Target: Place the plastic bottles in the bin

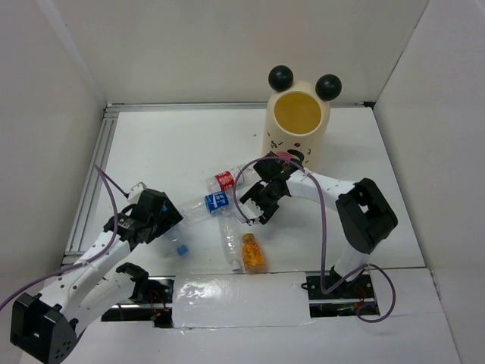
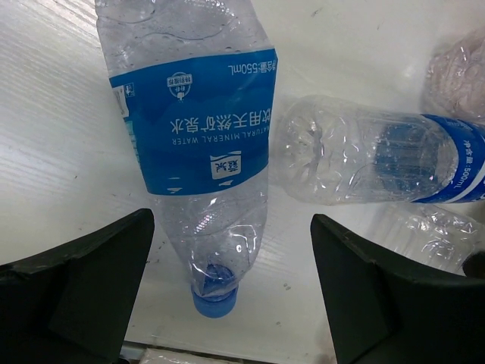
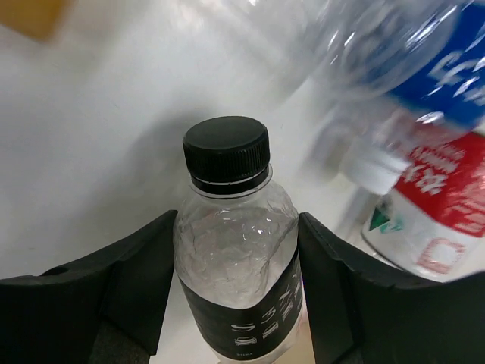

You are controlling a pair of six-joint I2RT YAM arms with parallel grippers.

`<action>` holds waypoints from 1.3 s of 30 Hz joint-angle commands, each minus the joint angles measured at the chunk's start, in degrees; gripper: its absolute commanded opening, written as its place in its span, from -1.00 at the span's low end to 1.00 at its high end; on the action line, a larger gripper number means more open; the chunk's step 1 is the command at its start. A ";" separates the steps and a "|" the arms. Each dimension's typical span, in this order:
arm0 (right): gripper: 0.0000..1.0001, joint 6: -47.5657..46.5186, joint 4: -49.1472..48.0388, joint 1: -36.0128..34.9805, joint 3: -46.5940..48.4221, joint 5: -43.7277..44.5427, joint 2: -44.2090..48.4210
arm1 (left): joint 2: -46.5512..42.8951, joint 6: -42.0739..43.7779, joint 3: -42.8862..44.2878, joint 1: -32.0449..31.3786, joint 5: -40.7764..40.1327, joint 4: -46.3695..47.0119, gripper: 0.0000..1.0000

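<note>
A small clear bottle with a black cap and black label (image 3: 235, 250) stands between the fingers of my right gripper (image 3: 236, 265), which press on both its sides. In the top view that gripper (image 1: 256, 208) hangs over the bottle pile, in front of the cream bin (image 1: 297, 125). A red-labelled bottle (image 1: 224, 180), a blue-labelled one (image 1: 216, 202), an unlabelled clear one (image 1: 232, 241) and a stubby orange one (image 1: 252, 252) lie there. My left gripper (image 2: 231, 288) is open, and the blue cap of a blue-labelled bottle (image 2: 193, 144) lies between its fingers, untouched. A second blue-labelled bottle (image 2: 379, 159) lies to the right.
White walls enclose the table on three sides. An aluminium rail (image 1: 91, 182) runs along the left edge. A small blue cap (image 1: 181, 249) shows on the table by my left gripper (image 1: 173, 216). The bin stands at the back, right of centre.
</note>
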State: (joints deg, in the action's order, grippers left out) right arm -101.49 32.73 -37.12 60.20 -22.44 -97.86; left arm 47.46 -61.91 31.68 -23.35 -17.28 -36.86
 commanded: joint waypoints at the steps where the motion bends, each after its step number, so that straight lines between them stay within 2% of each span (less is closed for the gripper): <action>1: -0.17 1.20 11.91 -0.32 5.97 -14.10 8.11 | 0.61 -1.28 -0.13 -0.20 0.14 1.53 0.94; 4: -0.20 9.27 13.32 -1.45 11.15 -21.21 13.57 | 1.14 -1.81 -0.13 -0.20 0.14 2.06 0.94; 5: -0.20 14.52 11.84 -1.46 12.38 -22.90 14.62 | 1.14 -1.81 -0.13 -0.20 0.14 2.06 0.94; 7: -0.22 19.21 10.08 -0.68 16.16 -27.28 16.82 | 1.14 -1.29 0.48 -0.20 0.14 2.67 0.94; 12: -0.24 37.72 -4.38 2.23 21.69 -32.22 20.43 | 2.72 -0.23 1.71 -0.20 0.14 1.27 0.94; 15: -0.24 44.51 -11.35 5.56 25.29 -32.76 20.43 | 2.20 0.30 1.72 -0.20 0.14 -0.31 0.94; 25: -0.24 45.68 -18.22 24.36 29.70 -36.36 14.20 | 0.70 -0.23 -0.22 -0.20 0.67 -0.84 0.94; 29: -0.22 45.68 -17.17 27.45 30.41 -38.55 12.43 | 0.70 -0.23 -0.74 -0.20 0.67 -0.84 0.94; 35: -0.19 42.18 -16.39 30.26 27.95 -37.42 11.83 | 0.17 -0.76 -1.89 -0.20 0.67 -0.84 0.94; 39: 0.21 40.15 -14.10 31.94 27.95 -36.28 10.68 | 0.70 -0.76 -1.89 -0.20 0.67 -0.84 0.94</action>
State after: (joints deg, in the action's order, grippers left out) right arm -59.24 19.25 -6.63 87.46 -58.06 -86.63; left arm 48.38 -61.84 29.87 -23.35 -16.64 -37.60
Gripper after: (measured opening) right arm 0.671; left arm 0.971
